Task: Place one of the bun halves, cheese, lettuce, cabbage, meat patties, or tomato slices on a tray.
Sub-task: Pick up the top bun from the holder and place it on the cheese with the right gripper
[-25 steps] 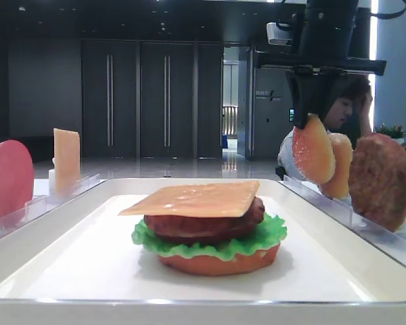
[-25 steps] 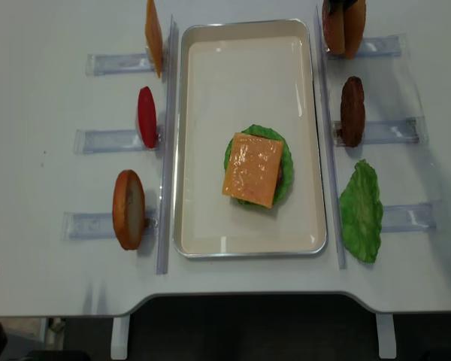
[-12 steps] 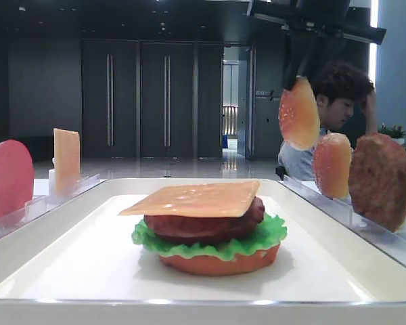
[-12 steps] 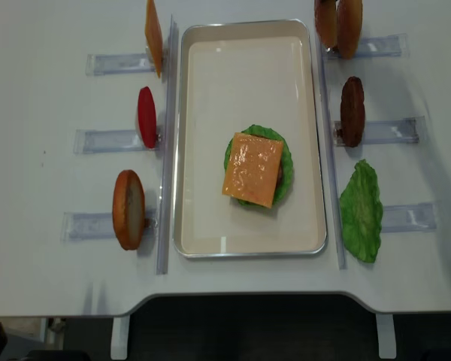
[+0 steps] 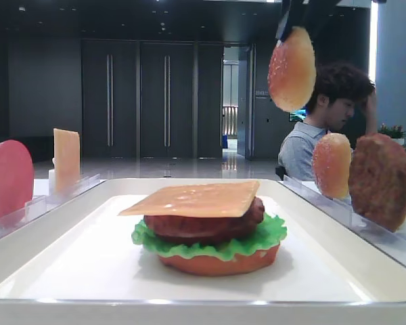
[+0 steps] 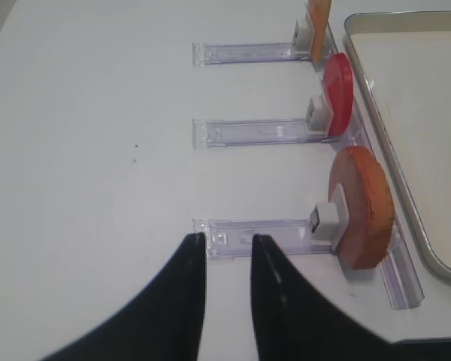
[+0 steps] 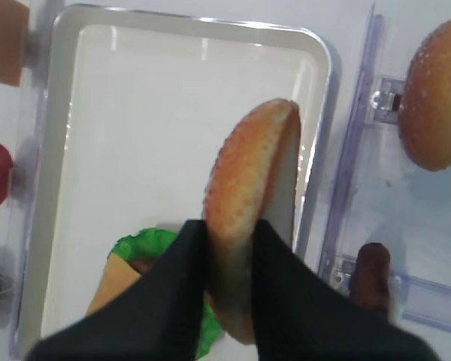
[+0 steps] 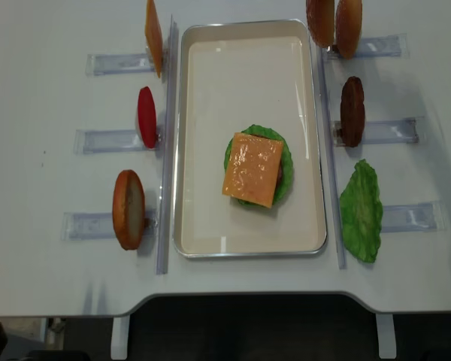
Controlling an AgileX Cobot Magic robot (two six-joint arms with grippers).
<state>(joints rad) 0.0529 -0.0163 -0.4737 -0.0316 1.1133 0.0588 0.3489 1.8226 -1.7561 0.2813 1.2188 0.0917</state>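
Note:
My right gripper [image 7: 229, 229] is shut on a domed, speckled bun half [image 7: 248, 188], held on edge. In the front view this bun half [image 5: 292, 68] hangs high in the air; from overhead the bun half [image 8: 320, 21] is over the far right rim of the white tray [image 8: 248, 253]. A stack sits on the tray: cheese [image 8: 253, 169] on a meat patty [image 5: 203, 225], over lettuce [image 8: 286, 159] and an orange-red bun bottom [image 5: 216, 263]. My left gripper [image 6: 227, 239] is open over the table with nothing between its fingers.
Clear racks flank the tray. On the right stand a second bun half [image 8: 349, 26] and a meat patty [image 8: 352, 111], with a lettuce leaf [image 8: 361, 210] standing by them. On the left stand a cheese slice [image 8: 153, 36], a tomato slice [image 8: 146, 116] and a bun bottom [image 8: 128, 209].
The right gripper has lifted the bun half out of its rack, higher and leftward to the tray's rim. The other bun half stays in the rack. The left gripper has not moved.

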